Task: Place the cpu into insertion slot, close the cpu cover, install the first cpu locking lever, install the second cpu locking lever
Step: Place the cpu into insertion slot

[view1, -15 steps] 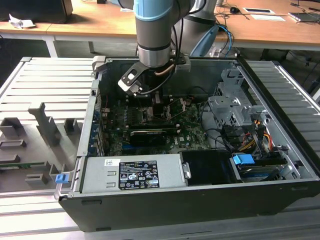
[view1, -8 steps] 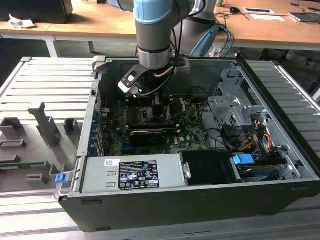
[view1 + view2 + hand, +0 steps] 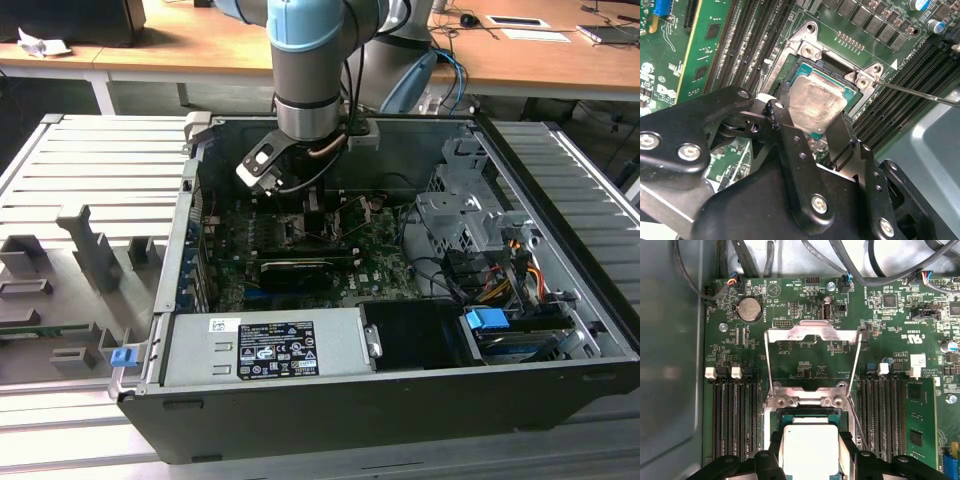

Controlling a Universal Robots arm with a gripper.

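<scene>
1. The cpu (image 3: 810, 452) is a flat square chip with a dull, smeared silvery face (image 3: 815, 105). It lies between the two black fingers, right over the insertion slot (image 3: 810, 416). Whether it is fully seated cannot be told.
2. The gripper (image 3: 809, 117) pinches the cpu by two opposite edges. Its fingers (image 3: 792, 150) are matte black metal bars fixed with bright screws, and both wrist views show them against the chip's sides.
3. The insertion slot (image 3: 812, 75) shows a dark teal border around the chip, inside a silvery bracket with screw heads at its corners.
4. The cpu cover (image 3: 812, 332) is a thin shiny frame with a large cut-out. It stands swung open on its hinge beyond the slot, away from the chip.
5. A thin wire lever (image 3: 920, 92) runs out from the bracket's corner. In the first wrist view it passes just beside one finger.
6. Long black memory slots (image 3: 735, 415) flank the socket on both sides, and a green memory module (image 3: 917, 415) stands further out.
7. A coin battery (image 3: 748, 309) and looping cables (image 3: 840, 265) lie beyond the open cover.
8. In the exterior view the arm (image 3: 308, 70) reaches down into the open computer case (image 3: 400, 420), between its grey walls, with a grey power supply (image 3: 270, 345) along the near edge and a drive cage (image 3: 470, 220) towards the exterior view's right.
</scene>
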